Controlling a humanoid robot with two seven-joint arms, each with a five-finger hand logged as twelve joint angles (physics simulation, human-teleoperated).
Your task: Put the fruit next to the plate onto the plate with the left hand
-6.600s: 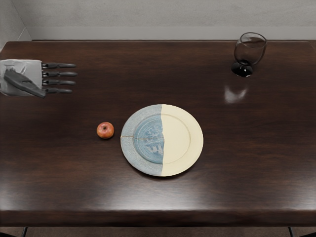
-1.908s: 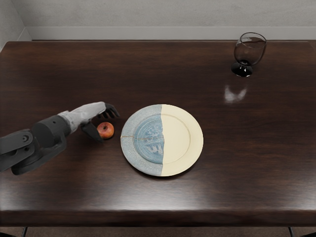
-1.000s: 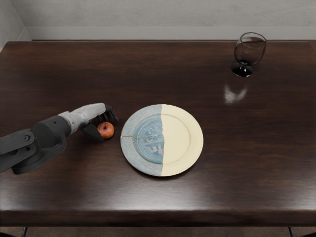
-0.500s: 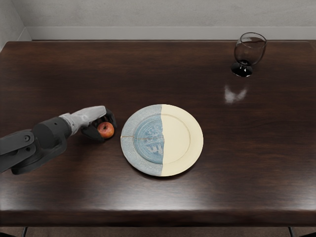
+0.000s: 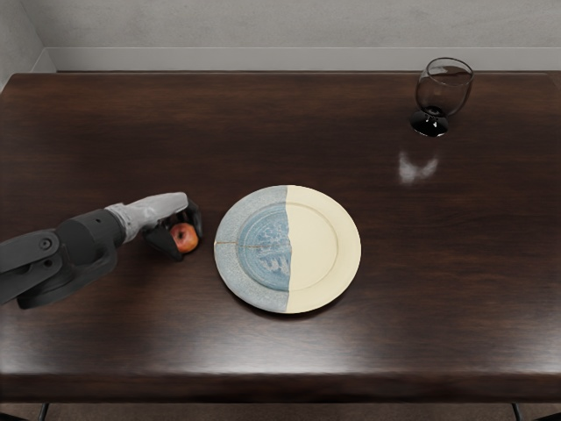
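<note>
Counter (image 5: 368, 351), dark brown wood grain, plate (image 5: 337, 241), left half grey-blue with blue-and-white printed centre, right half plain cream, fruit (image 5: 184, 236) left of plate, red-orange, left hand (image 5: 165, 217), pale grey and black, glass (image 5: 441, 92), clear, black foot.

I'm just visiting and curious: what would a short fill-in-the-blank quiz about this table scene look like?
The left hand is closed around the apple, whose colour is ____.
The plate is half grey-blue and half ____.
The wine glass stands at the table's far ____ corner.
Missing words: red; cream; right.
</note>
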